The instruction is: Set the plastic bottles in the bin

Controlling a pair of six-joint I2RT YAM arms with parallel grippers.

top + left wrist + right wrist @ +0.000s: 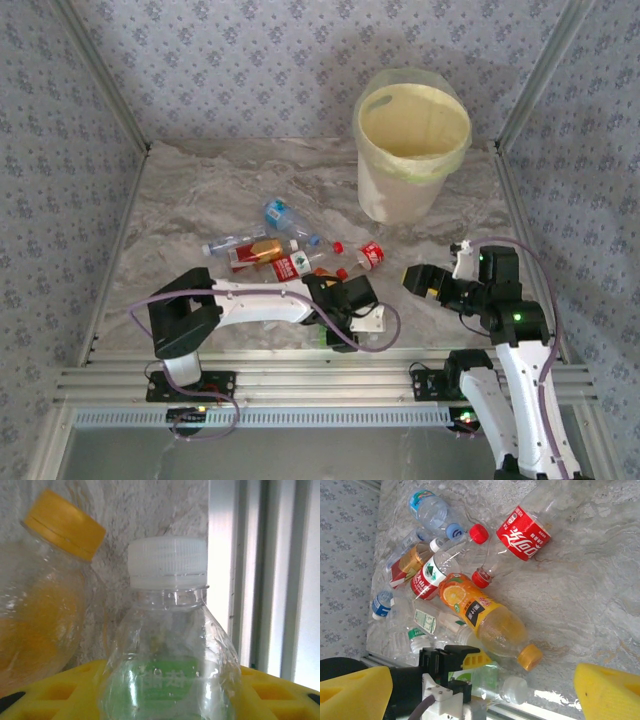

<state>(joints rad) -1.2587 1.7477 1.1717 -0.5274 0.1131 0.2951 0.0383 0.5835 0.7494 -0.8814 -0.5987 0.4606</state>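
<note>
Several plastic bottles lie in a heap [290, 255] on the marble table in front of my left arm. My left gripper [338, 335] is low at the near edge, shut on a clear bottle with a green label and white cap [167, 645], which sits between its yellow fingers [55, 690]. An orange-juice bottle with a yellow cap [485, 615] lies right beside it. A red-labelled cola bottle [522, 532] and a blue-capped bottle [432, 510] lie farther off. The bin [400, 195] stands at the back right. My right gripper [420, 278] hovers open to the right of the heap, with nothing between its fingers [355, 692].
Aluminium rails [320, 385] run along the near edge just in front of the held bottle. Patterned walls and slanted frame posts [105, 85] close in the table. Bare marble lies at the back left [200, 180] and between the heap and the bin.
</note>
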